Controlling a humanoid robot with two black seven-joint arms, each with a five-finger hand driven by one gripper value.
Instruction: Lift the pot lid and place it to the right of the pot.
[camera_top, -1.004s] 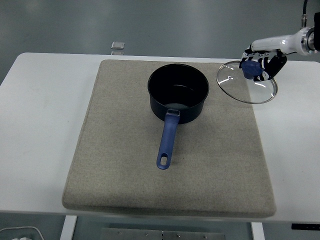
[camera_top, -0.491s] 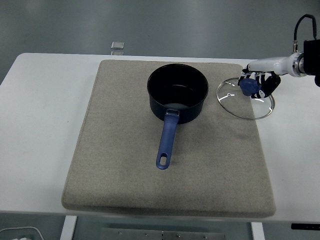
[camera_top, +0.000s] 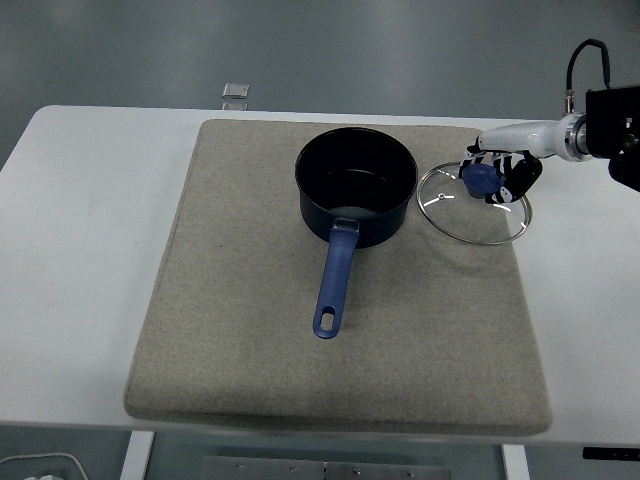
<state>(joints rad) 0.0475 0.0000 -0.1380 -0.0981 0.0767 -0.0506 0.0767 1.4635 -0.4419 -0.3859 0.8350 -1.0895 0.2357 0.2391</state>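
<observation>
A dark blue pot (camera_top: 356, 187) with a blue handle stands open on the grey mat (camera_top: 250, 340), handle pointing toward the near edge. The glass lid (camera_top: 474, 205) with a blue knob is just right of the pot, low over the mat's right part; I cannot tell if it touches the mat. My right hand (camera_top: 497, 178) comes in from the right edge and its fingers are curled around the lid's knob. The left arm is out of view.
The mat covers most of the white table (camera_top: 70, 250). A small clear square object (camera_top: 236, 92) lies at the table's far edge. Bare white table lies right of the mat (camera_top: 590, 300).
My right hand has carried the lid left and down, from the mat's far right corner to a spot close beside the pot's right side.
</observation>
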